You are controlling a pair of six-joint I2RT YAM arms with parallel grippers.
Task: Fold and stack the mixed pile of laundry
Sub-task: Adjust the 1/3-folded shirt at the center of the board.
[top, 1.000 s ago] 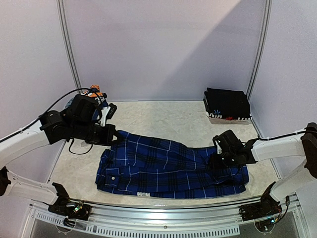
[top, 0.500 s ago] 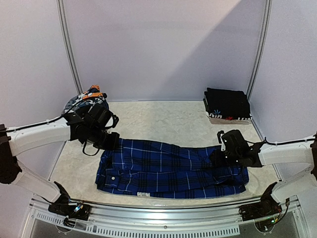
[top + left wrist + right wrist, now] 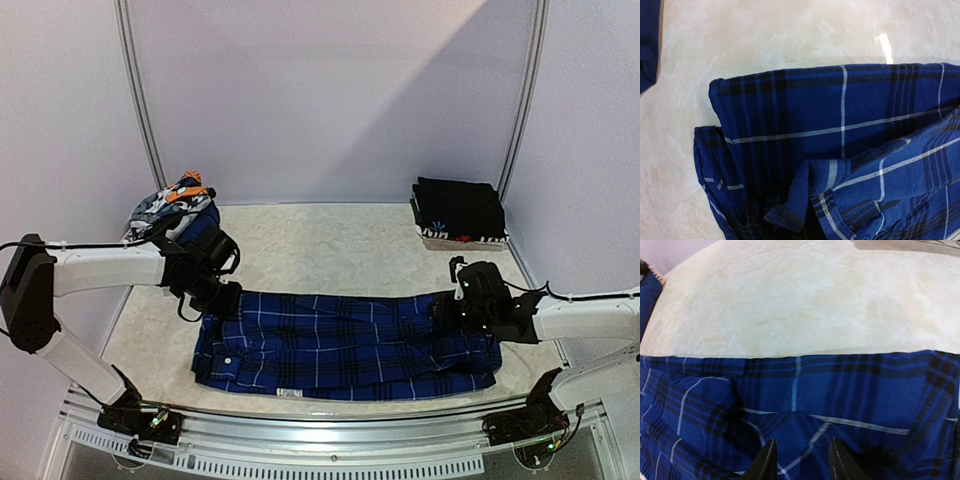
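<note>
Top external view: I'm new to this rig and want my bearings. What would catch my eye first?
The blue plaid shirt, spread wide across the near half of the table, dominates. The left gripper sits at its far-left corner and the right gripper at its far-right edge. Behind, a folded black stack lies in the far-right corner, and a patterned pile of garments in the far-left.

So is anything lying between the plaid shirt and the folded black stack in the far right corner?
Nothing visible. Only bare tabletop separates the plaid shirt from the black stack; the colourful pile sits in the far left corner.
</note>
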